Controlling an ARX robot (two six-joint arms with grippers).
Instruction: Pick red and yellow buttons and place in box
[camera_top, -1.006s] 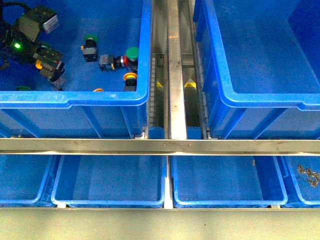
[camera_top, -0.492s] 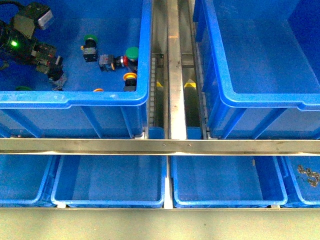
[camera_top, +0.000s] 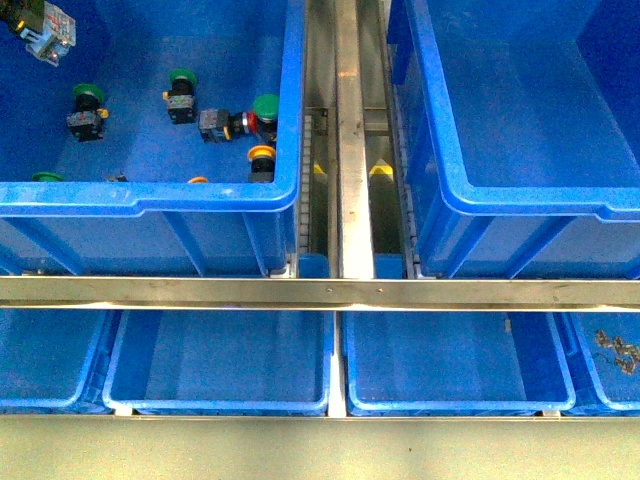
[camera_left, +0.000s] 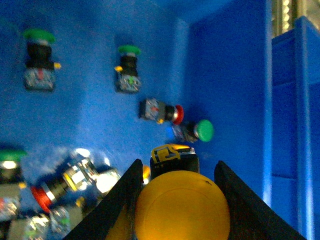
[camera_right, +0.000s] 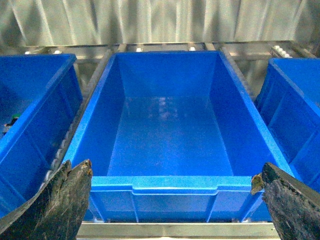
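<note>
Yellow round-capped push-button (camera_left: 182, 212): clamped between the black fingers of my left gripper (camera_left: 178, 166).
Right gripper (camera_right: 175, 169): I see its fingers spread wide, facing the large deep blue plastic crate (camera_right: 170, 182).

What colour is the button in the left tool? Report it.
Yellow-orange: the button, clearest in the left wrist view.

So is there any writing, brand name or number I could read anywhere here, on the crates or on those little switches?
No readable text in any view.
Yellow triangle marks on the metal track: plain signs, no letters.
Yellow-and-black patch on the yellow button held in the left hand: too blurred to read.
Blue crates: no writing visible.
</note>
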